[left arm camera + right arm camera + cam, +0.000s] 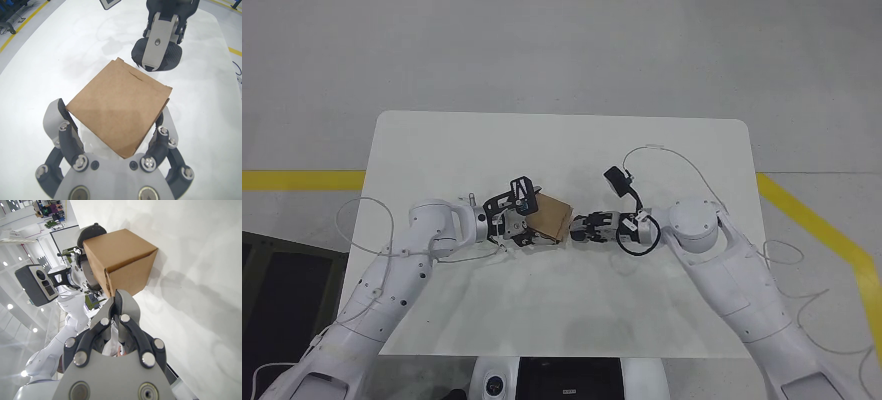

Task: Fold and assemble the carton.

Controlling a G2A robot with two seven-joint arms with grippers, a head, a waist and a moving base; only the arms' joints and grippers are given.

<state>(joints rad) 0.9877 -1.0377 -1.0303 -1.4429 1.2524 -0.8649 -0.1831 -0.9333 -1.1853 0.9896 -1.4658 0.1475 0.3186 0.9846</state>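
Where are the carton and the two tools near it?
carton (552, 217), top view, its brown upper face.
left tool (113, 111), left wrist view, midway between its fingertips.
right tool (115, 297), right wrist view, between its closed fingertips.

Floor: a smooth pale grey floor (542, 50) with an even finish. A straight yellow painted floor line (302, 180) runs along one side of the table, and an angled yellow stripe (817, 225) crosses the other side. A dark floor mat (272, 290) lies at a near corner.

Furniture: one white rectangular table with rounded corners (562, 140), matte top.

Lighting: round white ceiling lamps (10, 306), lit, in the hall behind. A green potted plant (50, 224) stands far off.
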